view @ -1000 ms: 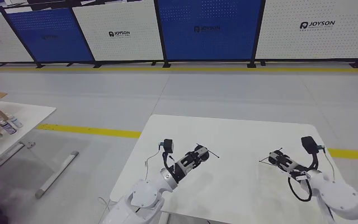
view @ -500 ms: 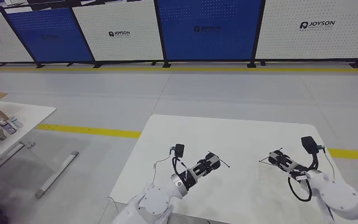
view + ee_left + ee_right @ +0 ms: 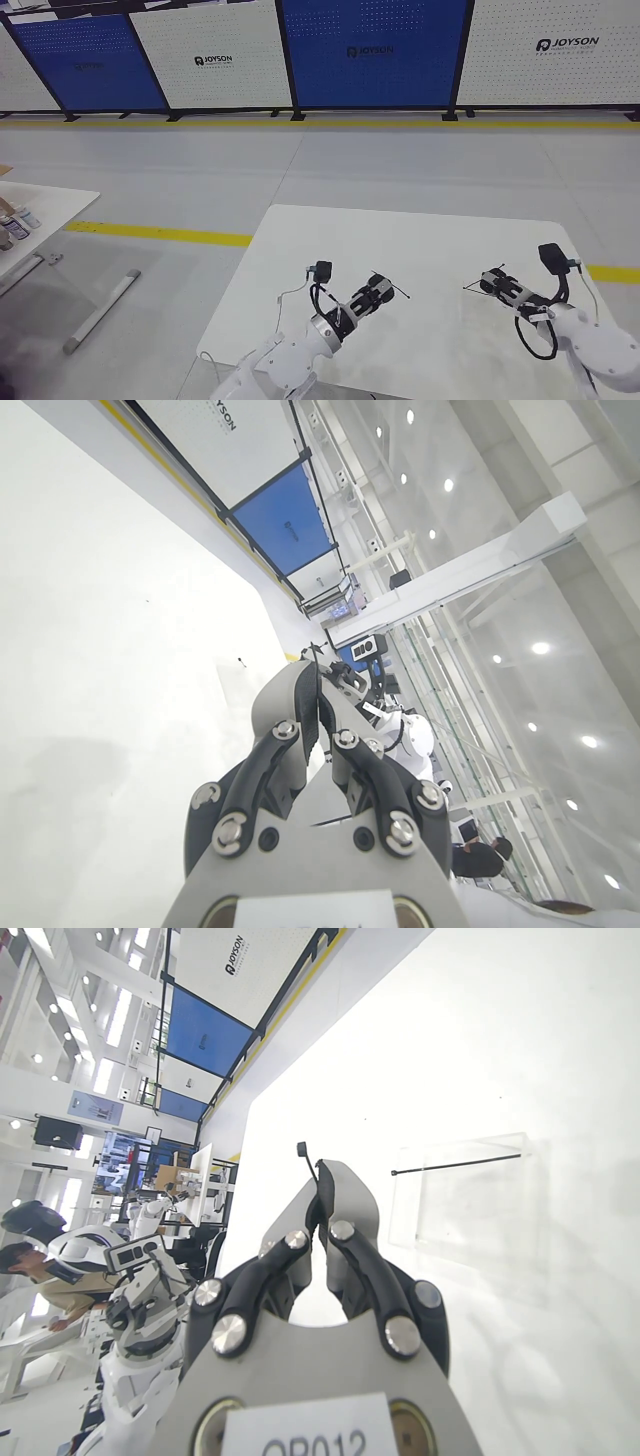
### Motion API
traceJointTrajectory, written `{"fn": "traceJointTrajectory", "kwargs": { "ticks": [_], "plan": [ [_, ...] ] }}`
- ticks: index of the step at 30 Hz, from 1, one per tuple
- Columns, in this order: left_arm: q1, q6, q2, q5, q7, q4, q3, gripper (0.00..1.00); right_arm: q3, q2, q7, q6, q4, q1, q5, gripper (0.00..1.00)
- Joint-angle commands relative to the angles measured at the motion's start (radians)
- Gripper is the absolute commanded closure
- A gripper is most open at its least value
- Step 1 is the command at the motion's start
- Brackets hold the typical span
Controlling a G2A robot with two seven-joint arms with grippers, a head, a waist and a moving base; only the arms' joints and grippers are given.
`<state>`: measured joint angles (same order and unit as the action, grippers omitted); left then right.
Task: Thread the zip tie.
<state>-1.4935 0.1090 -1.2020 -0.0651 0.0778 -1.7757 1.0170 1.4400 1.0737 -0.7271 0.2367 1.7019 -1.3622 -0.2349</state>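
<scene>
Over the near half of the white worktop (image 3: pixel 430 240), the left pincer (image 3: pixel 382 288) is pinching a black zip tie (image 3: pixel 398 291) crosswise, its fingers pressed together on the strap. Well apart on the other side, the right pincer (image 3: pixel 489 281) is clamping a second zip tie (image 3: pixel 302 1148), whose head end is sticking out past the closed fingertips. A spare zip tie (image 3: pixel 455 1164) is lying across a clear tray (image 3: pixel 475 1220) on the worktop, near the right pincer

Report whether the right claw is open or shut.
Shut: the right claw pinches a zip tie, fingers pressed together, the tie's head sticking out past their tips.
</scene>
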Motion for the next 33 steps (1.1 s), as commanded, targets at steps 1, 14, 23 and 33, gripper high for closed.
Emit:
{"fn": "traceJointTrajectory", "kwargs": {
  "ticks": [1,14,23,33],
  "plan": [
    [0.004,-0.005,-0.003,-0.04,-0.036,0.01,-0.01,1.0,0.0,0.0,0.0,0.0,0.0,0.0,0.0,1.0],
    [0.022,-0.039,-0.002,-0.106,-0.024,0.042,-0.009,1.0,0.0,0.0,0.0,0.0,0.0,0.0,0.0,1.0],
    [0.006,-0.022,0.009,-0.084,0.043,0.029,0.031,1.0,0.0,0.0,0.0,0.0,0.0,0.0,0.0,1.0],
    [0.006,-0.022,0.009,-0.084,0.043,0.029,0.031,1.0,-0.014,0.02,0.215,-0.096,0.084,-0.122,0.15,1.0]
  ]
}}
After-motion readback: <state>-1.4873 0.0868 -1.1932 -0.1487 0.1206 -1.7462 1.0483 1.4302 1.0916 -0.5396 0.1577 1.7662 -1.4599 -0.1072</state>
